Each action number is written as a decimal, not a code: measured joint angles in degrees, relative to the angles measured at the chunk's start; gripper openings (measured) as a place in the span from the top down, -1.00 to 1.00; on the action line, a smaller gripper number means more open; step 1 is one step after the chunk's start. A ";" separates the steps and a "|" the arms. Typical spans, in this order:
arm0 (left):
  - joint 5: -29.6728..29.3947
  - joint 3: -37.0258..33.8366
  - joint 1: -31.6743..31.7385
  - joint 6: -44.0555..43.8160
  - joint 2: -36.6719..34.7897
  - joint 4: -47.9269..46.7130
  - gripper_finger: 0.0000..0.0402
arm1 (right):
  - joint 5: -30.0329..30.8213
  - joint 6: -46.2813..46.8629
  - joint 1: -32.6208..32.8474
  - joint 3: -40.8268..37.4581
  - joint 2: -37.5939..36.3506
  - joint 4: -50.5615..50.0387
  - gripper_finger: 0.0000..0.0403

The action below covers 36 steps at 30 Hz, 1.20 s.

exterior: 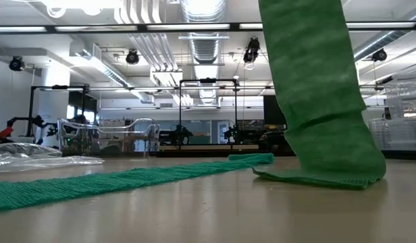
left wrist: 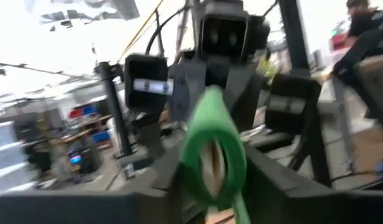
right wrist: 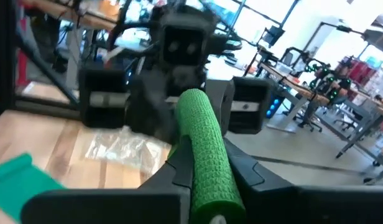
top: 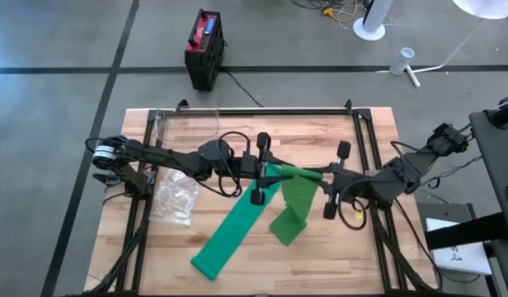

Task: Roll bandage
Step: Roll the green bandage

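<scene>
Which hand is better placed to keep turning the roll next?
Probably the right hand: its fingers look clamped along the roll. The left hand meets only the roll's end, and its grip looks looser. The bandage trails over the table.

We see the right gripper (right wrist: 201,171) clamped on a rolled green knitted bandage (right wrist: 204,149). Beyond it faces the left gripper (right wrist: 179,102). A crumpled clear plastic wrapper (right wrist: 120,149) lies on the pale wooden tabletop (right wrist: 48,140).

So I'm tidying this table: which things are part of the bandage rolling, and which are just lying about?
In use:
green bandage
its rolled end
left hand
right hand

Lying about:
clear plastic bag
red and black box on the floor
</scene>
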 joint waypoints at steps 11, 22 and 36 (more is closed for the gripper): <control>-0.84 0.02 1.78 -5.33 0.47 -0.44 -0.44 | -4.10 0.77 0.00 1.76 -0.40 1.60 0.83; 3.66 0.00 2.05 -5.24 1.53 -2.01 0.75 | -4.49 0.24 0.00 2.09 0.24 6.47 0.83; 3.25 -1.93 2.05 -5.36 3.09 -2.80 1.00 | -4.45 2.05 0.02 13.17 -0.95 1.79 0.83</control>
